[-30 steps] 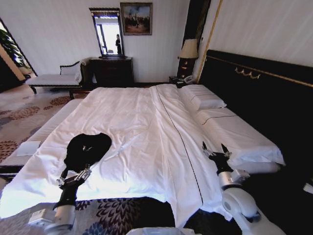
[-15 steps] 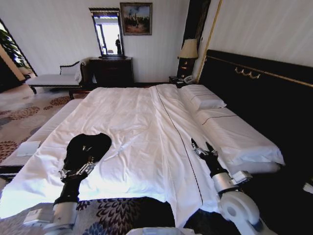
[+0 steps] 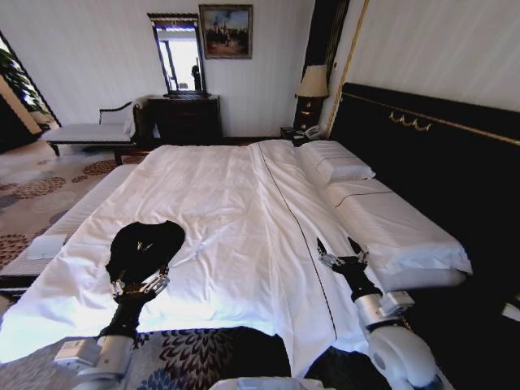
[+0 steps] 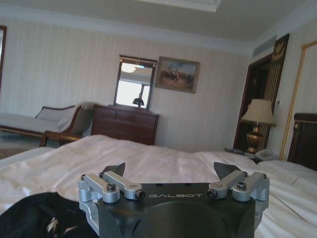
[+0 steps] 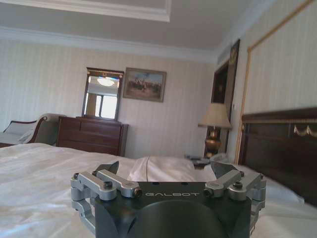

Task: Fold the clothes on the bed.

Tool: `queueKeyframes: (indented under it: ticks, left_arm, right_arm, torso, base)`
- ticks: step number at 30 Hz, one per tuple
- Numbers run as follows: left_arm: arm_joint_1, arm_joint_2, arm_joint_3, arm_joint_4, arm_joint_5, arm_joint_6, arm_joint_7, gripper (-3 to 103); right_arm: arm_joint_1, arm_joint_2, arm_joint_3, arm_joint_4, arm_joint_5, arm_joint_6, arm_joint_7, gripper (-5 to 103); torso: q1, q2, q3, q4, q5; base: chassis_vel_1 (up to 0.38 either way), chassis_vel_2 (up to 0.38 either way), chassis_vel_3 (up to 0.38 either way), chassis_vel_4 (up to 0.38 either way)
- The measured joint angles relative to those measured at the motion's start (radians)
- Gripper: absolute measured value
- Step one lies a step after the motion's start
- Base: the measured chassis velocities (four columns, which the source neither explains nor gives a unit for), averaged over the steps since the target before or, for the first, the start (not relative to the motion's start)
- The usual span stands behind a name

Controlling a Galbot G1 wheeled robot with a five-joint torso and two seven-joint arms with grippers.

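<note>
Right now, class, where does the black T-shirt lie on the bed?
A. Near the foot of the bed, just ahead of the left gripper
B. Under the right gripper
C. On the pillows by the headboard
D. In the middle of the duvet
A: the T-shirt lies on the bed near its foot, just ahead of the open left gripper; the right gripper, also open, hovers far across the duvet.

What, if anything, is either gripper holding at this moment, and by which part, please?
Nothing is held. The left gripper is open at the near edge of the black T-shirt, and the right gripper is open above the white duvet.
</note>
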Motion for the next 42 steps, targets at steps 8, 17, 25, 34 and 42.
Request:
queueKeyframes:
  ticks: [8,17,25,34,42]
  left_arm:
    - [0.019,0.005,0.006,-0.013,-0.042,0.014,-0.019,100]
    - [0.015,0.004,0.013,-0.013,-0.083,0.039,-0.032,100]
    - [0.022,0.008,-0.001,-0.013,-0.036,-0.01,-0.029,100]
    - [0.016,0.008,-0.003,-0.013,-0.012,-0.026,-0.03,100]
    - [0.01,0.006,-0.004,-0.013,-0.01,-0.026,-0.032,100]
  right_arm:
    - [-0.012,0.064,-0.022,0.012,0.173,0.007,-0.026,100]
    - [-0.041,0.064,-0.02,0.011,0.268,0.056,-0.058,100]
    - [-0.047,0.095,-0.032,-0.008,0.221,0.086,-0.091,100]
    - [-0.049,0.106,-0.041,-0.02,0.207,0.099,-0.091,100]
    - [-0.052,0.109,-0.045,-0.021,0.196,0.105,-0.092,100]
  torso:
    - [0.0,0.0,0.0,0.0,-0.0001]
    - [0.0,0.0,0.0,0.0,-0.0002]
    - [0.0,0.0,0.0,0.0,-0.0001]
    - [0.0,0.0,0.0,0.0,0.0]
    - [0.0,0.0,0.0,0.0,-0.0001]
  base:
    - [0.0,0.0,0.0,0.0]
    - [0.0,0.0,0.0,0.0]
    - [0.0,0.0,0.0,0.0]
    - [0.0,0.0,0.0,0.0]
    - [0.019,0.01,-0.02,-0.011]
